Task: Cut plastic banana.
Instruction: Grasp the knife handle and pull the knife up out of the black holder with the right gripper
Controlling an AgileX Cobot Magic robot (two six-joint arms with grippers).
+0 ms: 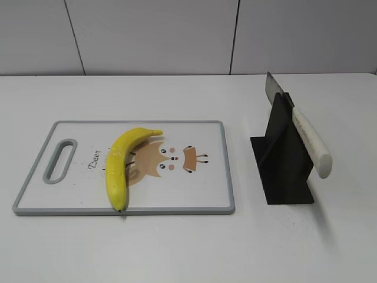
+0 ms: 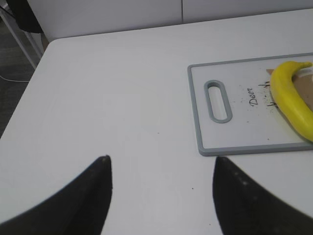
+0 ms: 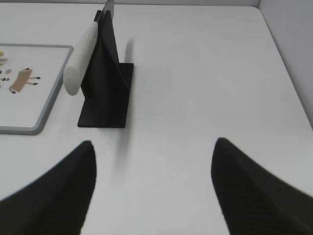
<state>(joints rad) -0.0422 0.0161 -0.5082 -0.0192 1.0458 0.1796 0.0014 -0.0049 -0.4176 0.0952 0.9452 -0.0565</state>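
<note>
Item 1, banana (image 1: 121, 166): you have it lying on the board (image 1: 194, 203), curved, running from the middle of the board's far half down to the near rim. Its dark tip sits at the near edge and its stem end points to the right. It covers part of the printed cartoon (image 1: 171, 160). Whole, glossy yellow, uncut.

Item 2, board: white with a grey rim, flat on the table (image 1: 177, 253). The handle slot (image 1: 59, 160) is at its left end, with the word "Deer" beside it.

Item 3, knife (image 1: 306, 137): you see it slotted in the black stand (image 1: 283, 171), right of the board and well apart from the banana. The blade points up and away; the pale handle slopes down toward you.

Item 4, left gripper (image 2: 159, 191): your left wrist view looks down at a slant over bare table. Both dark fingers (image 2: 83, 200) are spread wide with nothing between them. The board's slot end lies ahead and to the right, not touched.

Item 5, right gripper (image 3: 154, 191): same slanting pose, fingers (image 3: 254, 191) spread wide and holding nothing. The stand and knife handle lie ahead and to the left, clear of the fingertips.

Neither arm shows in your exterior view
</note>
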